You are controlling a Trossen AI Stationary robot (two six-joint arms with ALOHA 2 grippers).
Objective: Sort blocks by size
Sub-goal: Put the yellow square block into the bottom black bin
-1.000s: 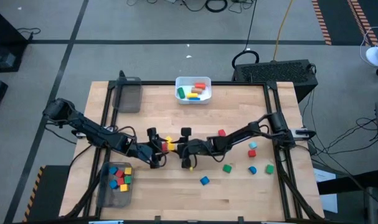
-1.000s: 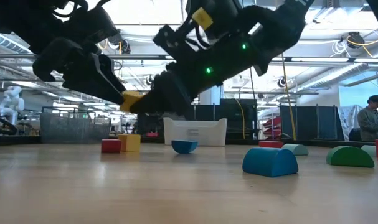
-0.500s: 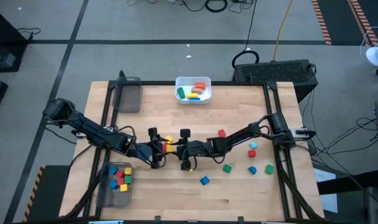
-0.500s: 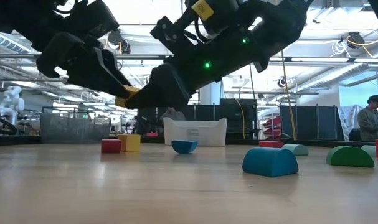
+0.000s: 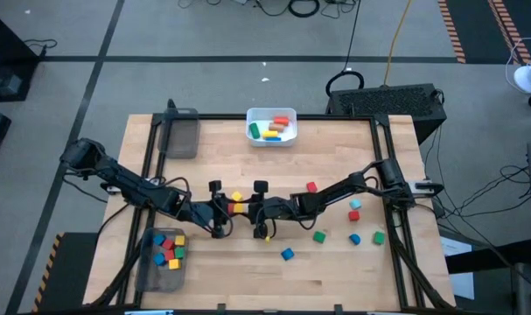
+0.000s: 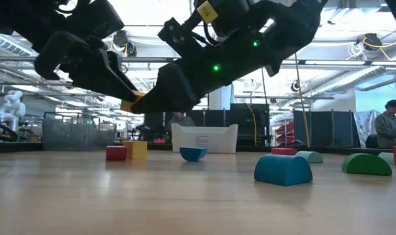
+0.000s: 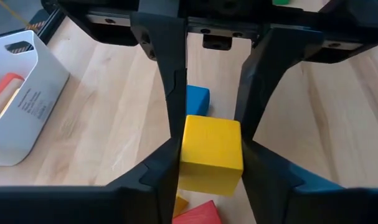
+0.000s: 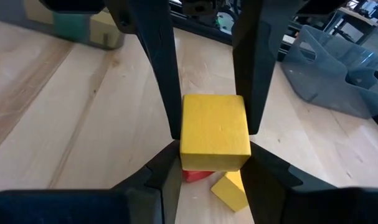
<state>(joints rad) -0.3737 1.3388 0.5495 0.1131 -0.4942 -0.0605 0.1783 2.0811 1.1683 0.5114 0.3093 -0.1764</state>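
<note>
Left end effector (image 5: 220,208) now closed onto one yellow cube (image 5: 237,207), right end effector (image 5: 258,209) gripping it too.

Yellow block (image 6: 130,104) between two grippers

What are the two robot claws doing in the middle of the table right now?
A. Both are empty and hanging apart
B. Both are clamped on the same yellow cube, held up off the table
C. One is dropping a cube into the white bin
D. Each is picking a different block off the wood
B: the yellow cube sits squeezed between the left gripper and the right gripper at once, above the table.
</note>
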